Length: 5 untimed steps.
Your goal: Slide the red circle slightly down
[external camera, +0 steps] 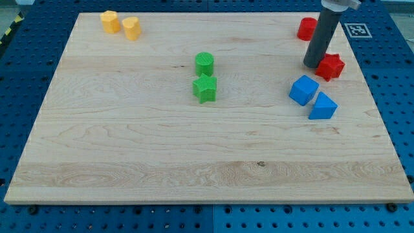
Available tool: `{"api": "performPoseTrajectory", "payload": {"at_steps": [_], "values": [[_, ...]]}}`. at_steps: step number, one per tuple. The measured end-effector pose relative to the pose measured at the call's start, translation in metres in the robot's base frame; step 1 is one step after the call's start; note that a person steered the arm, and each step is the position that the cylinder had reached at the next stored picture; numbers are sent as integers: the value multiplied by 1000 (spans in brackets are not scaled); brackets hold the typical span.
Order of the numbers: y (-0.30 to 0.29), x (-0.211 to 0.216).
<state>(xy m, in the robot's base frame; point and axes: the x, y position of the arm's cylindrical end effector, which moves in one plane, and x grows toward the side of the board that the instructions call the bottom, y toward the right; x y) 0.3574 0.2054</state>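
Note:
The red circle stands near the board's top right corner, partly hidden behind my rod. My tip rests on the board below it, a short gap away, and just left of a red star, which it seems to touch or nearly touch. A blue cube and a blue triangular block lie below the tip.
A green cylinder and a green star stand at the board's middle. Two yellow-orange blocks sit at the top left. The wooden board lies on a blue pegboard; a marker tag is at the top right.

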Motion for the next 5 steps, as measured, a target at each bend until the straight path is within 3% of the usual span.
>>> {"api": "performPoseTrajectory", "payload": {"at_steps": [2, 5], "values": [[-3, -3], [-44, -122]]}}
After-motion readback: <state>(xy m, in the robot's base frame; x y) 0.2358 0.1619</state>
